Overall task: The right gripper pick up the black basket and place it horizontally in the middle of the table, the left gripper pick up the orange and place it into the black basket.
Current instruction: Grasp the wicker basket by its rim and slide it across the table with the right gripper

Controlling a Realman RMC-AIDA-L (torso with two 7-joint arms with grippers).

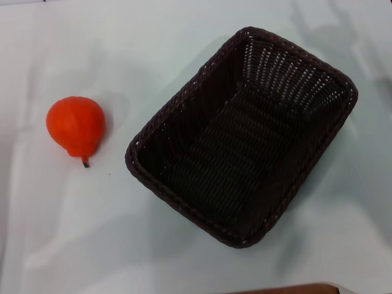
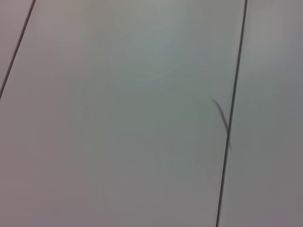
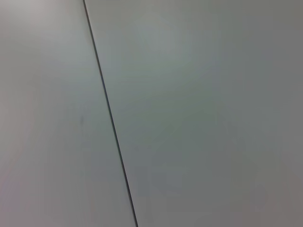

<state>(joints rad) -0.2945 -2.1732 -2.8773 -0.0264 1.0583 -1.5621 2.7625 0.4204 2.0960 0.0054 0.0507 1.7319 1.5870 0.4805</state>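
Note:
The black basket [image 1: 245, 135] lies on the white table [image 1: 73, 233], right of the middle, turned at an angle with one corner toward the far right. It holds nothing. The orange [image 1: 76, 127] sits on the table to the left of the basket, apart from it, with its dark stem pointing toward the near edge. Neither gripper shows in the head view. Both wrist views show only pale grey panels with thin dark seams.
Part of a brown, round-ended object shows at the near side, in front of the basket.

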